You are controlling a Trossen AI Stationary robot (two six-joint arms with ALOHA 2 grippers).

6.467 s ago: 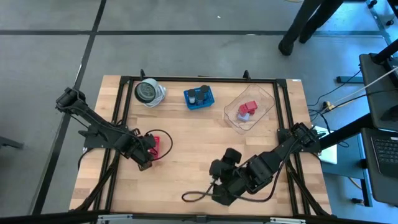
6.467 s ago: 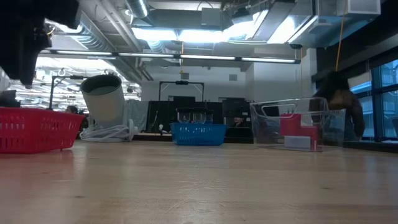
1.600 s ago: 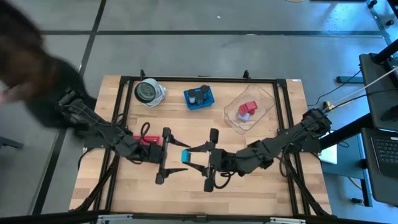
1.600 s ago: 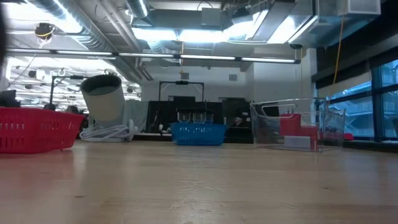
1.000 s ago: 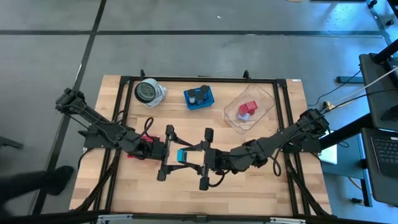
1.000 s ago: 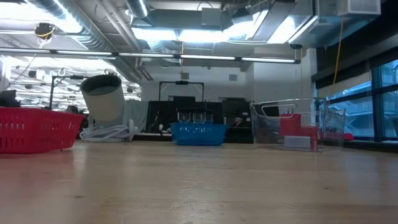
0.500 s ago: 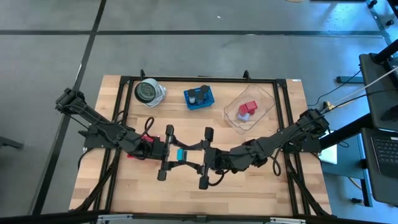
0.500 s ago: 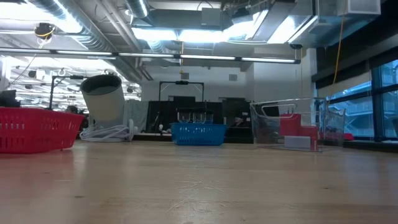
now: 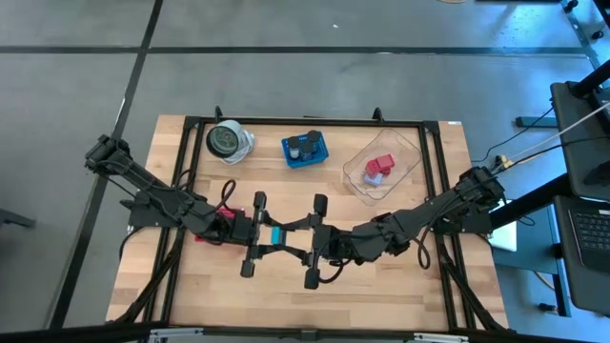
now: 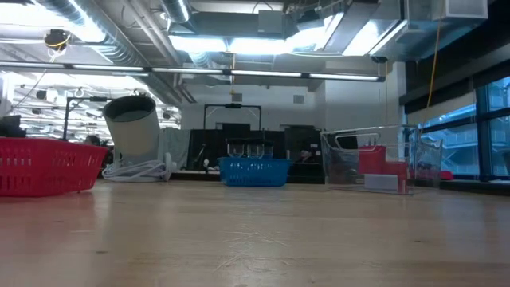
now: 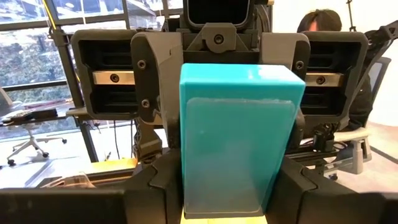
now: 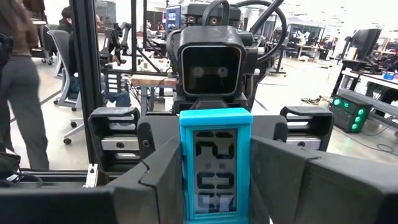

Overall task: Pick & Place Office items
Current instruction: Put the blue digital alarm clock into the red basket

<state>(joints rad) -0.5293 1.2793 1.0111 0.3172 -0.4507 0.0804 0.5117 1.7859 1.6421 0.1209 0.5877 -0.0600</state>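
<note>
A teal block [image 9: 274, 234], one of the office items, hangs above the table's middle between my two grippers. My left gripper [image 9: 267, 234] reaches it from the table's left and my right gripper [image 9: 286, 236] from the right, both shut on it. The left wrist view shows the block's plain back [image 11: 239, 143]. The right wrist view shows its pale face with dark digit shapes [image 12: 215, 168]. The low view shows neither gripper nor the block. My left gripper pinches the block's two narrow sides [image 11: 186, 186] between its fingers [image 11: 158, 180], coming level from the table's left. The block is lifted clear, its plain back toward this gripper. My right gripper pinches the same two narrow sides [image 12: 185, 193] between its fingers [image 12: 158, 180], level from the table's right, facing the left gripper. The block's digit face looks toward this gripper, clear of the table.
A red tray [image 9: 225, 215] lies behind my left wrist. At the far side stand a grey-and-white cylinder with a cord, a blue basket [image 9: 305, 149] and a clear tub [image 9: 381, 167] holding a red cube. People show beyond the table [image 12: 18, 74].
My left gripper's fingers have drawn in onto the teal block that my right gripper holds. Both grippers have risen and come together, with the block now above the table's middle.
</note>
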